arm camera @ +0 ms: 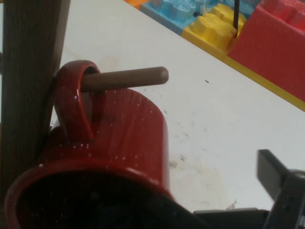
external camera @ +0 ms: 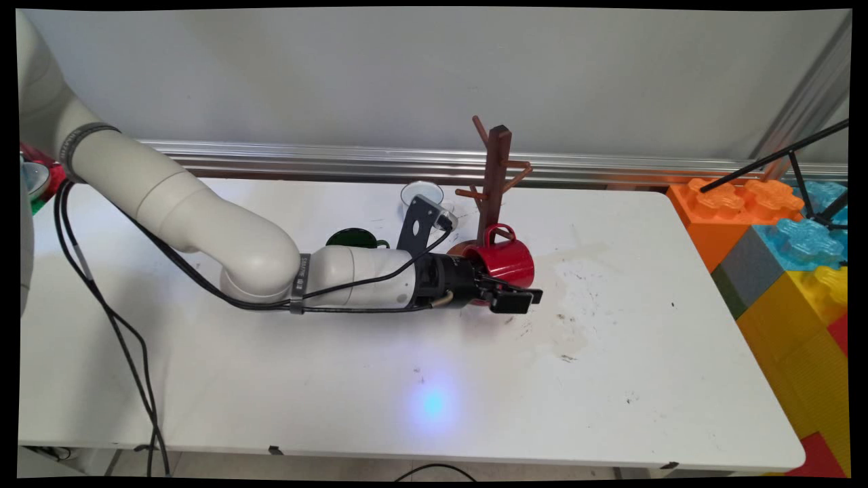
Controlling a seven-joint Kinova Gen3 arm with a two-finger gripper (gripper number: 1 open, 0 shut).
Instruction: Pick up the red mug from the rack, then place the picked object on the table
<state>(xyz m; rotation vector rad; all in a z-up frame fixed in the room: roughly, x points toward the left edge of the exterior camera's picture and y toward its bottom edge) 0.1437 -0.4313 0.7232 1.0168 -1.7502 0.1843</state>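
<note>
The black two-finger gripper reaches in low from nine o'clock, slanting down toward the white table. Its jaws appear to close on the rim of the glossy red enamel mug, one finger inside the mouth, though the contact itself is hidden. The mug hangs tipped on its side, its handle threaded over a low round peg of the dark brown wooden mug tree, which carries its weight. At ten o'clock of the gripper sit a dark green mug and a clear glass cup. Bright toy bricks are stacked at three o'clock.
</note>
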